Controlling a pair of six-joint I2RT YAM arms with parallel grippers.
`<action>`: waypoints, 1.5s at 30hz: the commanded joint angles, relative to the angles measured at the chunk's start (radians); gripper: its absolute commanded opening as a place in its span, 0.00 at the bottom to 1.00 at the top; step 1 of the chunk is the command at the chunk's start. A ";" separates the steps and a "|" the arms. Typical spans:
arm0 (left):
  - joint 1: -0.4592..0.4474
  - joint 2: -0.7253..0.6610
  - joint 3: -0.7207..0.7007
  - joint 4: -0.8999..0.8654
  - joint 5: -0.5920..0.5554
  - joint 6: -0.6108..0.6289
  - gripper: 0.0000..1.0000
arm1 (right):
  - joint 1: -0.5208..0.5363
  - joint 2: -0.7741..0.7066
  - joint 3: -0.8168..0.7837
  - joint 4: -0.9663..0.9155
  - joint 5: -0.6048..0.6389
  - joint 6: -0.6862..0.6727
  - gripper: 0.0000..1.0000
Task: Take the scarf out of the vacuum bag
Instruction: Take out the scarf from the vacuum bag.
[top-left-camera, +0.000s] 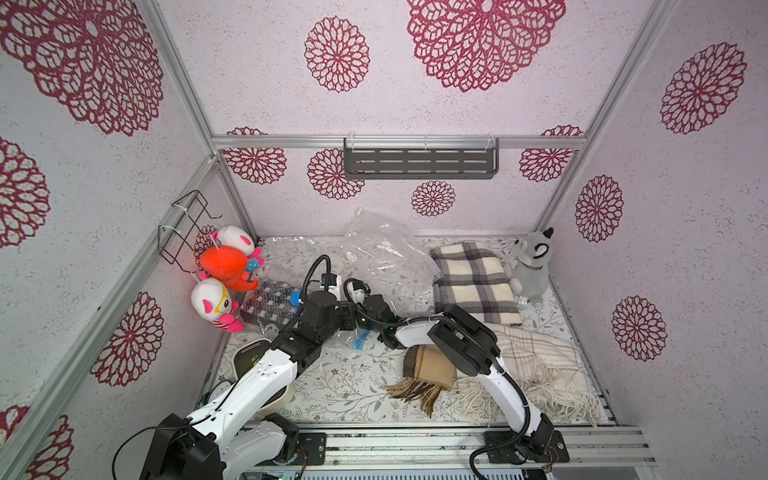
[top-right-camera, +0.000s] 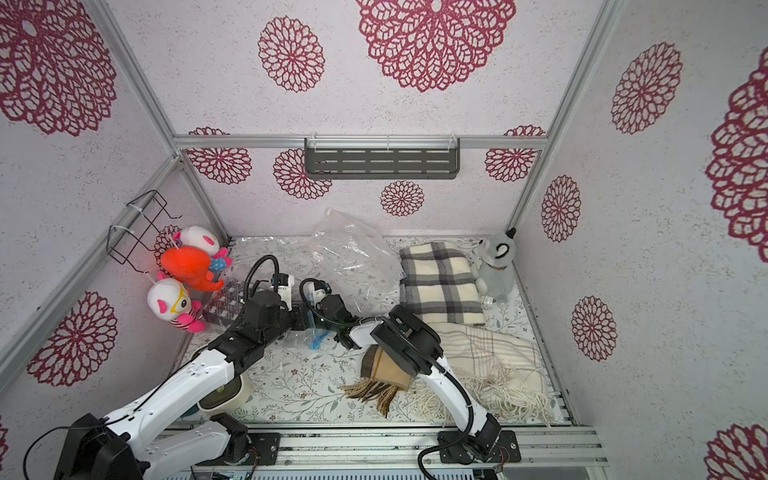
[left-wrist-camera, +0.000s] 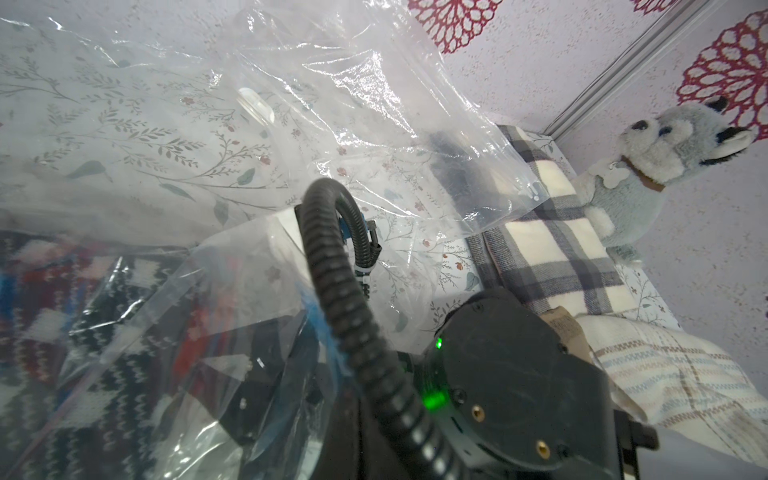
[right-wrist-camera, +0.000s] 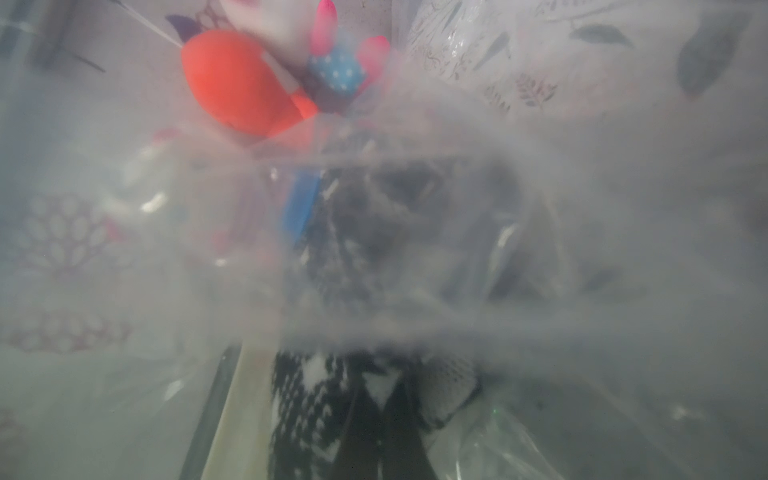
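Two arms meet at the mouth of the vacuum bag (top-left-camera: 338, 351), which lies just beside the orange plush (top-left-camera: 224, 266). The patterned knit scarf (top-left-camera: 272, 301) is inside the bag, with one end close to that plush. The left gripper (top-left-camera: 351, 319) and the right gripper (top-left-camera: 352, 296) sit farther from the plush than the scarf does, at the bag's open end, and the fingers of both are closed. Through the crumpled film I cannot tell for certain what each pinches. My judgement is that the left has the bag's edge and the right is inside the mouth on the knit, whose black-and-white stitches fill the near field of the right wrist view. To do this step well, I would first confirm that the right fingers hold wool and not film. I would then use the left as an anchor on the plastic and draw the right away from the plush along the bag's length, low and slow, so the scarf slides out rather than dragging the bag. A second, empty bag (top-left-camera: 386, 253) lies well apart from the plush, and I would steer clear of it.
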 joint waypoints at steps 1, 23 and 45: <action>0.005 -0.033 0.028 0.058 0.012 0.010 0.00 | -0.010 -0.096 -0.121 0.032 0.036 -0.030 0.00; 0.134 -0.045 0.035 -0.188 -0.149 -0.032 0.93 | -0.113 -0.136 -0.165 -0.094 -0.178 -0.099 0.00; -0.021 0.223 -0.009 0.036 -0.169 0.243 0.97 | -0.108 -0.095 -0.126 -0.150 -0.208 -0.131 0.00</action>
